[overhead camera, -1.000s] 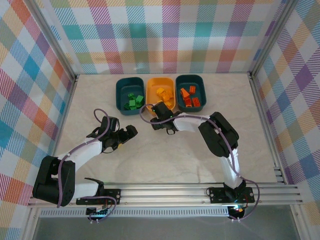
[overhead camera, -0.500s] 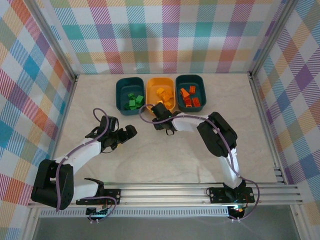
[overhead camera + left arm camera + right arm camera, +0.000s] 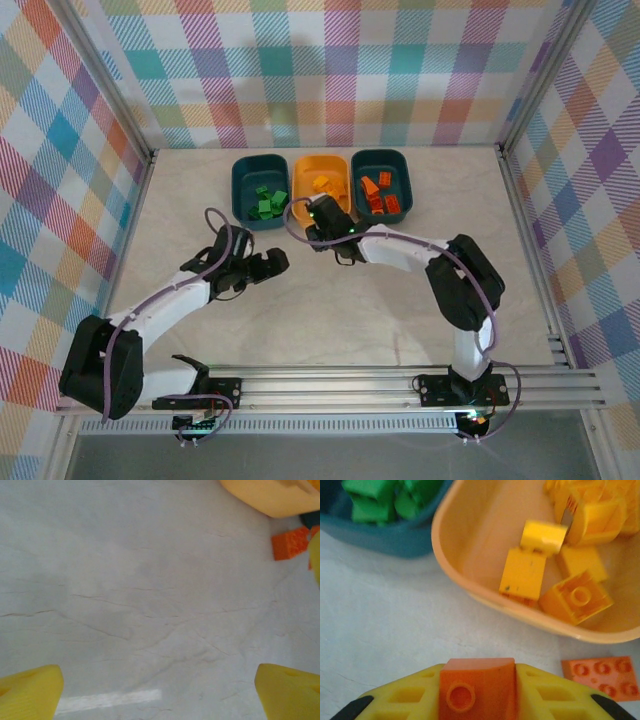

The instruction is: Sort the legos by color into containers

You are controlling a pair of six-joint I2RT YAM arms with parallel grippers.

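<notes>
One orange brick point(image 3: 476, 680) grasped, sorting under way
Right gripper point(image 3: 476, 702) fingers clench it, yellow tub point(image 3: 451, 565) just ahead; the next move likely calls for a lift toward the teal tub point(image 3: 380, 153) ahead-right. Left gripper point(image 3: 160, 692) fingers spread, empty

No text, label, brand, number or sign legible in any view. Orange brick point(image 3: 478, 690), lower centre of the right wrist view: its stud shows as a plain ring, and any moulded lettering is too blurred to read. Flat orange plate point(image 3: 600, 677), lower right of the same view: its studs are blurred too, nothing readable.
</notes>
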